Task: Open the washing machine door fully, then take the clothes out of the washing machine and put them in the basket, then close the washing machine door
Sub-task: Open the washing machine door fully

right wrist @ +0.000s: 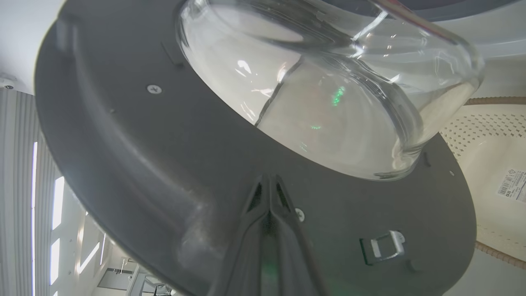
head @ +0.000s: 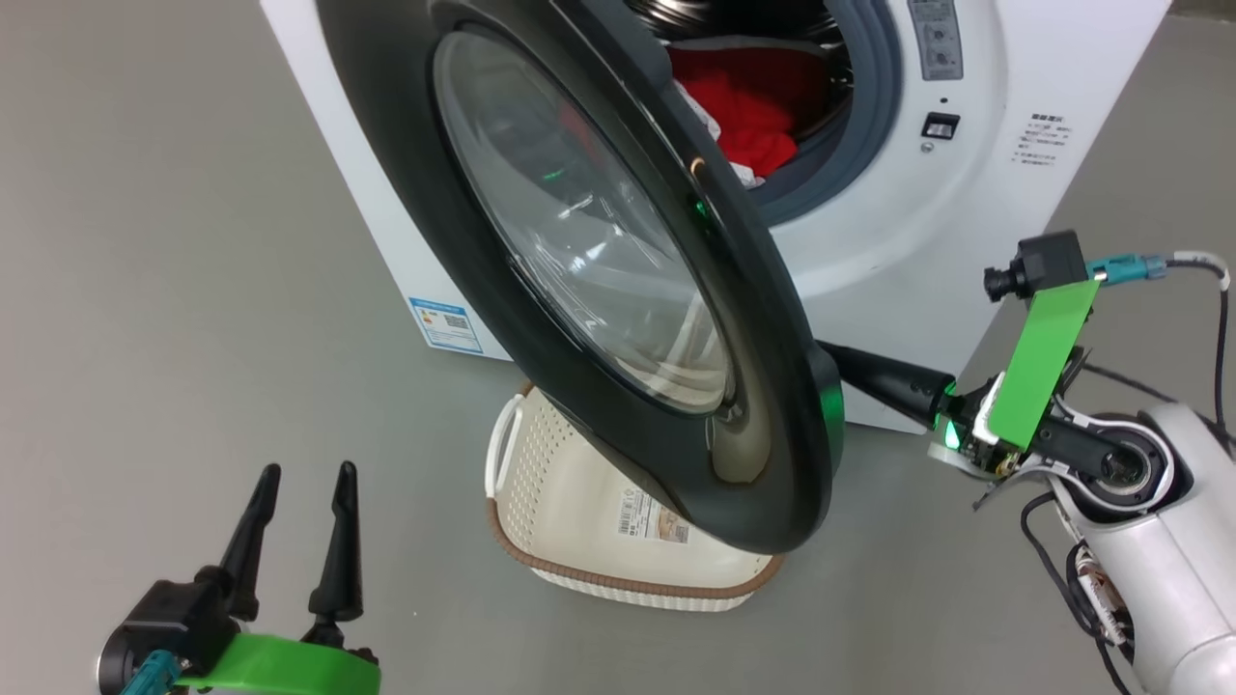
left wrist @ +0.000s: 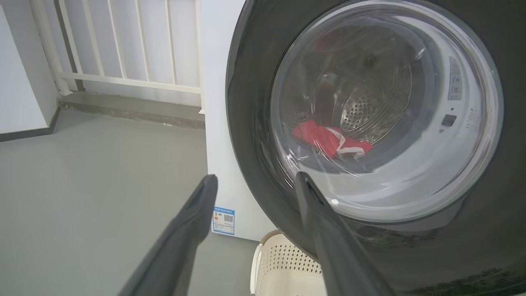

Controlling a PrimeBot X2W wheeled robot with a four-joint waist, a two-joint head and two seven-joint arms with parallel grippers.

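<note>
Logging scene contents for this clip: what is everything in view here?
washing machine: one, white, centre back.
washing machine door: one, black, glass window, partly open, in front.
clothes: one, red-white, inside machine.
basket: one, cream, brown rim, under door.
label: one, blue, machine's lower corner.
railing: one, white, beside machine.
left end effector: one, dark, open, left of door.
right end effector: one, dark, shut, at door's inner face.

L tool (head: pixel 308 471): two long black tapered fingers (head: pixel 340 541) on black base, w/ bright green plate (head: pixel 280 666) and teal plug (head: pixel 154 669); R tool (right wrist: pixel 269 181): same dark fingers, green light (head: pixel 951 434) at the root; small black cam (head: pixel 1038 263) on green bracket (head: pixel 1048 357), teal connector (head: pixel 1125 267) w/ black cable (head: pixel 1221 328); forearm (head: pixel 1159 550) glossy white, black ring joint (head: pixel 1120 463), loose black wires (head: pixel 1048 555) under it.
</note>
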